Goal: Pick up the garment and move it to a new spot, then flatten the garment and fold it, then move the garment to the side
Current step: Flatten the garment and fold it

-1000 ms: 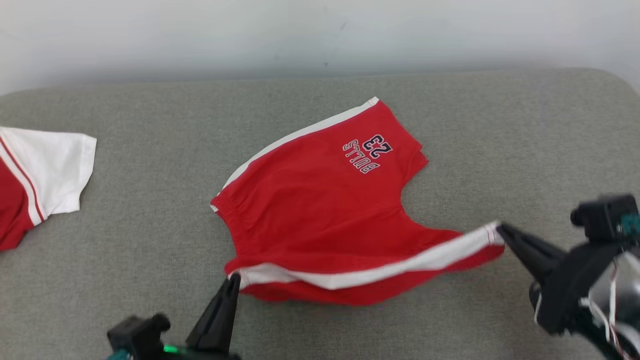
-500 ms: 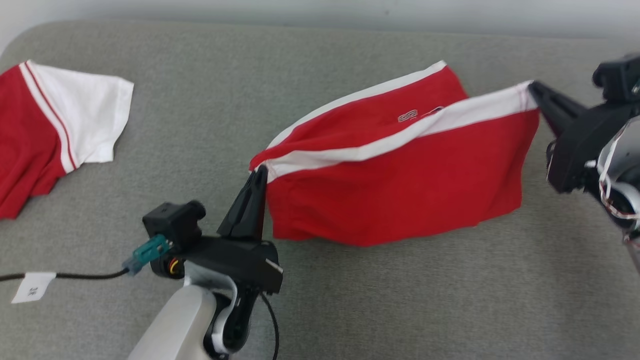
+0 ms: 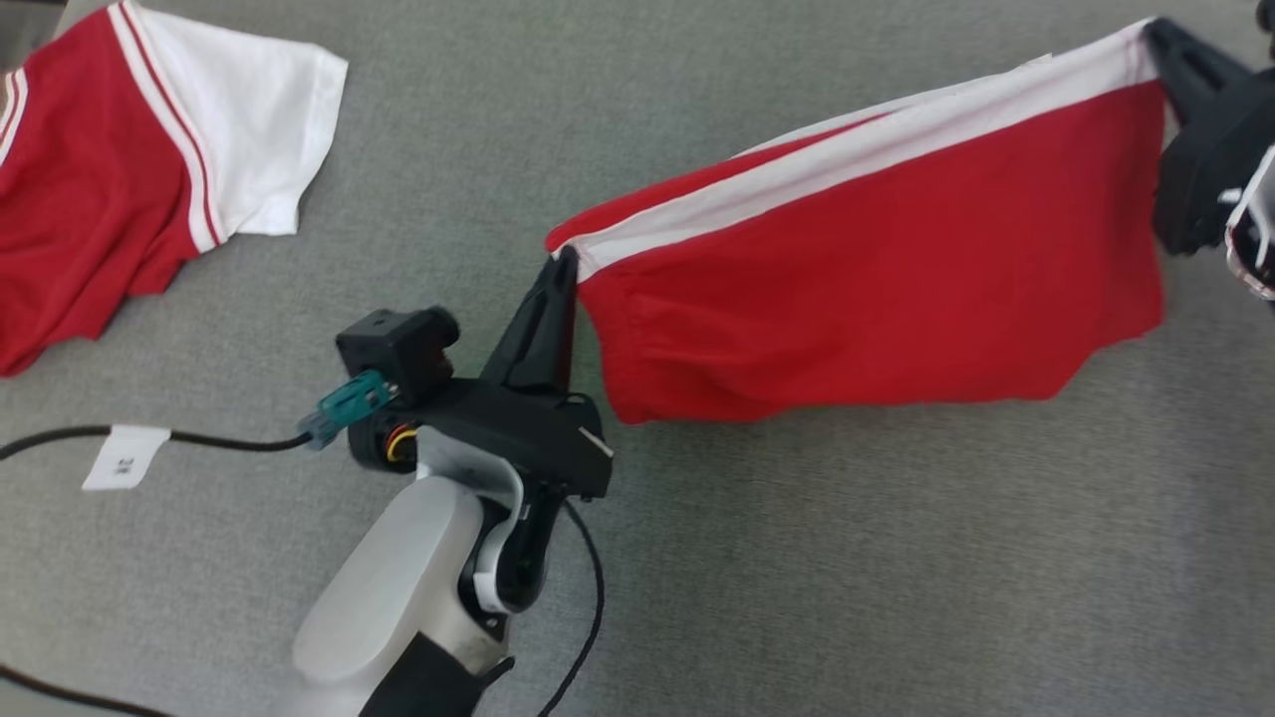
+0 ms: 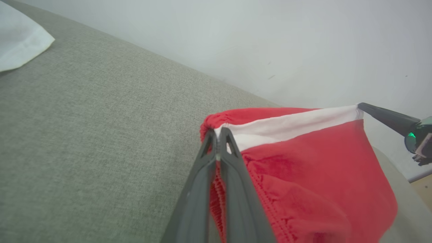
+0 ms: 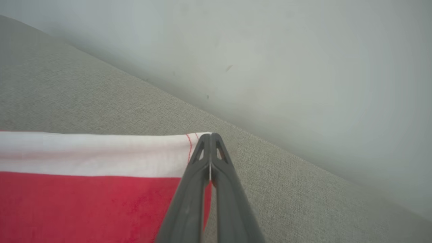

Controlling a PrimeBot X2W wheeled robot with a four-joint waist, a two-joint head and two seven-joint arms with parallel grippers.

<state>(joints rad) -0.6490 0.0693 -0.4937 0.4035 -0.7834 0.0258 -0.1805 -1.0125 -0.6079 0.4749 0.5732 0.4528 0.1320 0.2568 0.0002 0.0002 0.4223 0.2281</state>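
Head view: a pair of red fabric shorts with a white side stripe [image 3: 877, 259] hangs stretched between the two arms, stripe along the top edge. The left gripper [image 3: 566, 267] has its fingers clenched on the waistband corner. The right gripper [image 3: 1155, 38] has its fingers clenched on the opposite hem corner, at the upper right. Open grey fabric-covered counter [image 3: 847, 558] stretches below and in front of the shorts. A red-and-white short-sleeved shirt [image 3: 149, 139] lies well apart at the upper left. A black cable with a white tag [image 3: 125, 456] trails beside the left arm.

Left wrist view: the fingers pinch the gathered waistband where the stripe begins, and the stripe runs taut to the right gripper's tips. The counter's far edge meets a pale wall [image 4: 270, 40].

Right wrist view: the fingers grip the stripe's stitched hem corner, with open counter beyond up to its far edge.
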